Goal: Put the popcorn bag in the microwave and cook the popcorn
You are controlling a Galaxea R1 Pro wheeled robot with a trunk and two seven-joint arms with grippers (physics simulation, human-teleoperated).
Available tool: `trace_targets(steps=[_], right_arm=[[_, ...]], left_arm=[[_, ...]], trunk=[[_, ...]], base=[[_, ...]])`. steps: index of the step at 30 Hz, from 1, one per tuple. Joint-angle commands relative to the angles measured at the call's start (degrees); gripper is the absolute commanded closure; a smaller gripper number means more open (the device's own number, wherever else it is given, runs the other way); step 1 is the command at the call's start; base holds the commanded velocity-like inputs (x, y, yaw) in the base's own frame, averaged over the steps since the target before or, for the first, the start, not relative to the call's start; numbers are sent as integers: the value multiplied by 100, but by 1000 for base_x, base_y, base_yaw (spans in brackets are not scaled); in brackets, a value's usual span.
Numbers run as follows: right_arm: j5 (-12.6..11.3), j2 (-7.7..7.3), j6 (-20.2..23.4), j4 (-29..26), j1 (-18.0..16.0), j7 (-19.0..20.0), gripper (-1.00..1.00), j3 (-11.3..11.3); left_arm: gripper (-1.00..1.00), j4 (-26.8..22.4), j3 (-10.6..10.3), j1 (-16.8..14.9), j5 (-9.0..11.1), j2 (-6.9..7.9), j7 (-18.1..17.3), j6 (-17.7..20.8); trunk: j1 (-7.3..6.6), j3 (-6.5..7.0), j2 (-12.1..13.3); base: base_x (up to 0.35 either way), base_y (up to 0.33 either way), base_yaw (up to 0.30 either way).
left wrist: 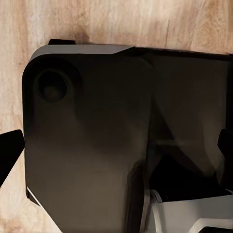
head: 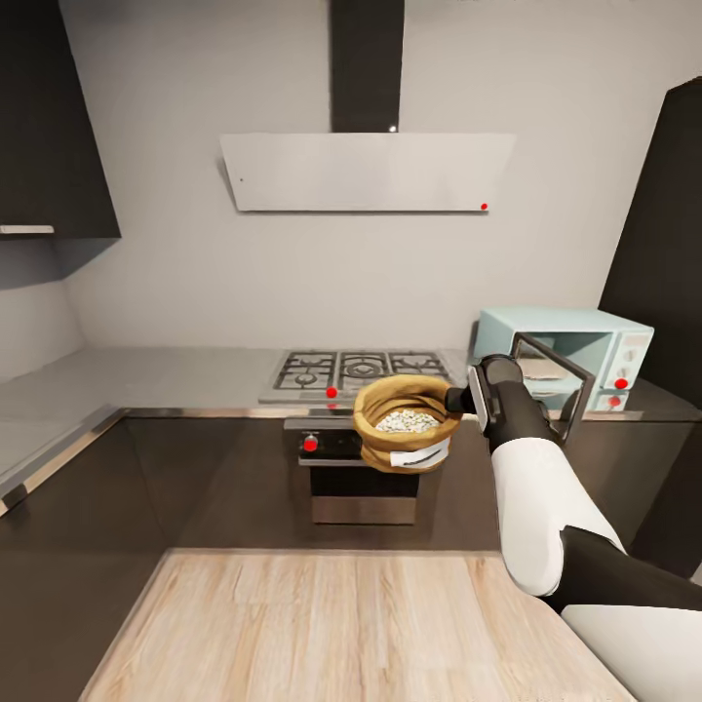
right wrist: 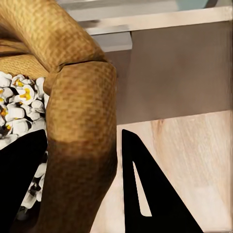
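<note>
Popcorn bag (head: 406,423), popped, held in mid-air by the right gripper (head: 460,399) before the hob (head: 359,371).

Head view: bag hangs clear of the countertop (head: 166,378), over the oven front (head: 363,466), white kernels showing inside; microwave (head: 575,359) stands to the right with its door (head: 552,382) swung open, close behind the right arm; open wood floor (head: 341,624) lies below, hood (head: 369,172) on the wall above. Right wrist view: the two dark fingers (right wrist: 150,194) pinch the bag's rolled rim (right wrist: 82,145) between them, one inside, one outside; popcorn (right wrist: 17,109) seen close. Left wrist view: dark robot body panel (left wrist: 87,145) over floor; left claw's fingertips only at the frame's edges, spread apart, holding nothing.
</note>
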Motion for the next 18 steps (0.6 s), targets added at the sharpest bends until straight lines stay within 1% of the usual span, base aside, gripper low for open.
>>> trace_targets(steps=[1,13,18], right_arm=[[4,8,12,-4,-7,-3,100,-21],[4,8,12,-4,-7,0,100,-20],[3,8,12,-4,-7,9,100,-20]], left_arm=[[-100,3,5,-3,36,-2,0,-18],[-100,11,3,-5,33,-4,-8,-18],[-100,12,3,-4,27,-11,-9,-18]], trunk=[[0,-8,-5],[0,-8,-5],[0,-8,-5]], base=[[0,0,-219],[0,0,-216],[-26,0,-44]])
